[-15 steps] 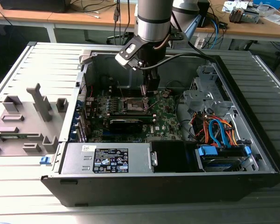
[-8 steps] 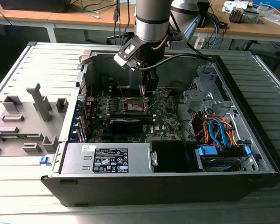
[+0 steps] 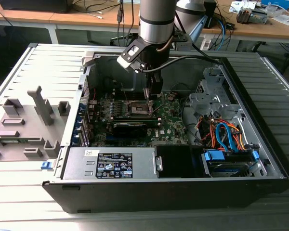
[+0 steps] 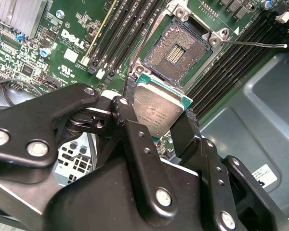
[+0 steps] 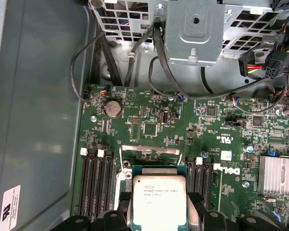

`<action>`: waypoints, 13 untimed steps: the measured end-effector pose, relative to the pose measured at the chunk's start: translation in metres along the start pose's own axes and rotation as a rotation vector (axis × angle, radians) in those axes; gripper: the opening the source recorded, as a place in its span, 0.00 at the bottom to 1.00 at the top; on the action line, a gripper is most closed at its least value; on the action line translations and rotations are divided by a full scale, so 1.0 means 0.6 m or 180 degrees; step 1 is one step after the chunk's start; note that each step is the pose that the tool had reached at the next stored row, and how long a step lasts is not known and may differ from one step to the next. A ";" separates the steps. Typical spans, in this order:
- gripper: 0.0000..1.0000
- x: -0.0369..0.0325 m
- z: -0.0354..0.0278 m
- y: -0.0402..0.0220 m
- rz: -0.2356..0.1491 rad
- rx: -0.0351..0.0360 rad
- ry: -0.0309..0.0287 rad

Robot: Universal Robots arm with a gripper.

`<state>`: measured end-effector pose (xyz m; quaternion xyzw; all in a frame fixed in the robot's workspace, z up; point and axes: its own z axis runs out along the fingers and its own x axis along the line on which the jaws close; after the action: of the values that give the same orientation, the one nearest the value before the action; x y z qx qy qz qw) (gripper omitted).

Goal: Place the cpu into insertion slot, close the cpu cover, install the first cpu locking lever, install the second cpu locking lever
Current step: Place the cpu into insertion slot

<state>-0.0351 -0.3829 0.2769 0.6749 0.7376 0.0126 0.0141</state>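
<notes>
My gripper is shut on the cpu, a small square chip with a silvery top and a green rim, clamped by two opposite edges between the black fingers. In the second wrist view the insertion slot lies uncovered just beyond the chip, its dark contact field showing, and a thin wire lever sticks out beside it. In the first wrist view the cpu hangs in the gripper, and the thin silver cpu cover stands tipped up behind it. In the exterior view the gripper hovers beside the insertion slot.
The open computer case walls in the green board. A long black card lies near the slot, and memory slots flank it. A power supply, a cabled drive bay and a heat sink are nearby.
</notes>
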 end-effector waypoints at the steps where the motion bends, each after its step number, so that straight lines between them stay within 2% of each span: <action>1: 0.54 0.000 0.000 0.000 0.0000 0.0000 0.0000; 13: 0.54 0.000 0.003 -0.003 0.0004 0.0000 0.0000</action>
<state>-0.0371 -0.3829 0.2751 0.6754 0.7372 0.0126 0.0141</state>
